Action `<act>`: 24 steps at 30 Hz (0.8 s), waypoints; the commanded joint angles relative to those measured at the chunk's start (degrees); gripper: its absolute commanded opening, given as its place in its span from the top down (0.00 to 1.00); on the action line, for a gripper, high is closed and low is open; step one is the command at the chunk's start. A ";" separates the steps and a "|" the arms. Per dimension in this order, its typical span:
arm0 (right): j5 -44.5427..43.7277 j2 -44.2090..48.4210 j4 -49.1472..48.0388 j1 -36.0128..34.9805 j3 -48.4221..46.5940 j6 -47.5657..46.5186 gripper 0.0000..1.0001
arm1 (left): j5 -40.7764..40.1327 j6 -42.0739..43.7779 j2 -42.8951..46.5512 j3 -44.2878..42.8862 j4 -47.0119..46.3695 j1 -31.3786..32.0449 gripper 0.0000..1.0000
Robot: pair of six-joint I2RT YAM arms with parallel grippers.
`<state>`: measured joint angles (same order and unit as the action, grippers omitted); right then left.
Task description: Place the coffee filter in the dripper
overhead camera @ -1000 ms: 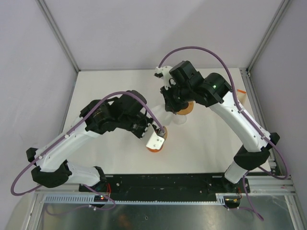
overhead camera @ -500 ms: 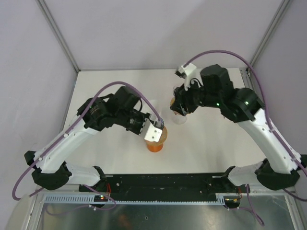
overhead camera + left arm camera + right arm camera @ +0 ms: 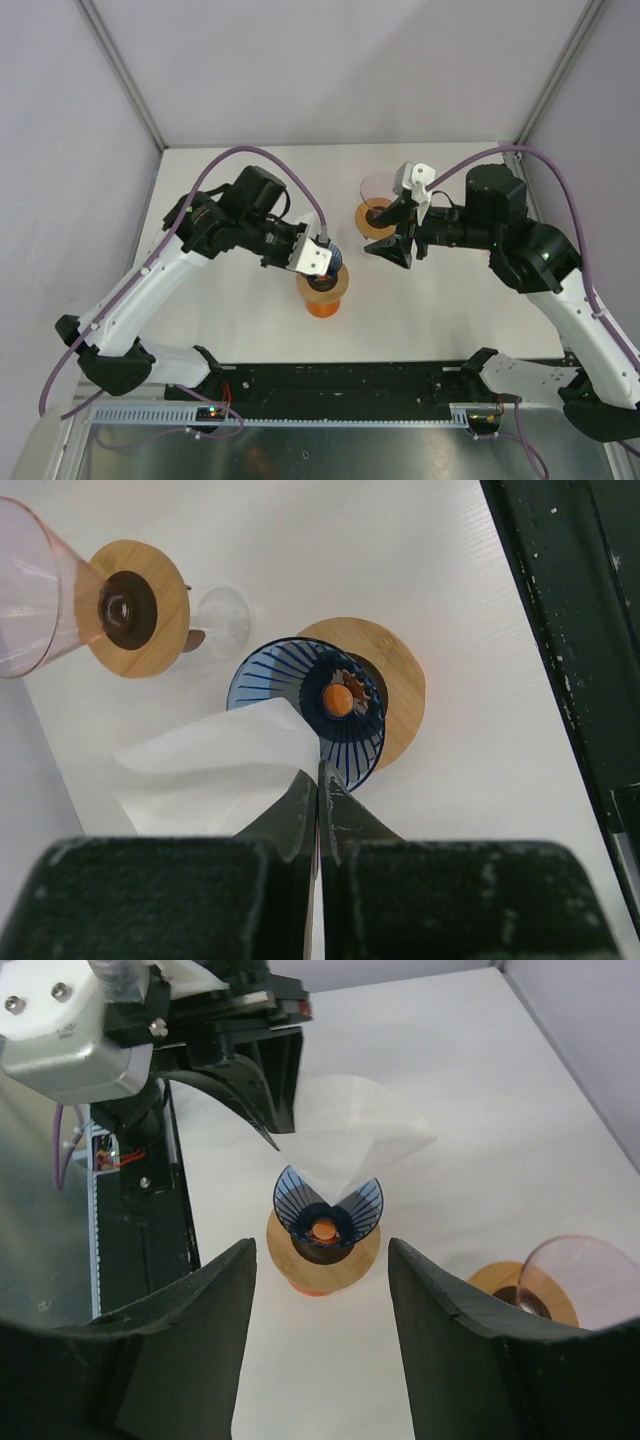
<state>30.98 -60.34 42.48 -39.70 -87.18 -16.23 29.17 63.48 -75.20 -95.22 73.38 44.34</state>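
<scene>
While left end effector point(image 3: 318, 782) pinches coffee filter point(image 3: 215, 765) at dripper point(image 3: 268, 680), right end effector point(image 3: 388, 232) wide

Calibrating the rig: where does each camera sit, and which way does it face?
Top external: overhead behind the bases, looking down; left arm and right arm show.
Left wrist: looks along its shut left fingers, pinching the coffee filter at the blue dripper.
Right wrist: looks between its open right fingers at that dripper and the left arm.
Wrist views share coffee filter, blue dripper, pink dripper.
</scene>
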 commanded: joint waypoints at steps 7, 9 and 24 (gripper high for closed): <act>7.05 -7.52 -4.65 3.64 -6.03 1.50 0.42 | -16.53 18.33 6.62 7.38 1.72 12.34 1.00; 3.86 -8.77 -5.78 2.50 -7.03 3.30 0.42 | -17.42 19.70 6.73 7.25 1.75 12.74 1.00; -4.95 -16.85 -3.92 -4.97 -9.12 5.81 0.54 | -13.09 15.57 2.65 6.63 1.34 11.84 1.00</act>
<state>27.59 -75.13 39.92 -44.40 -95.00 -11.99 14.35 79.50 -71.59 -87.66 75.31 56.80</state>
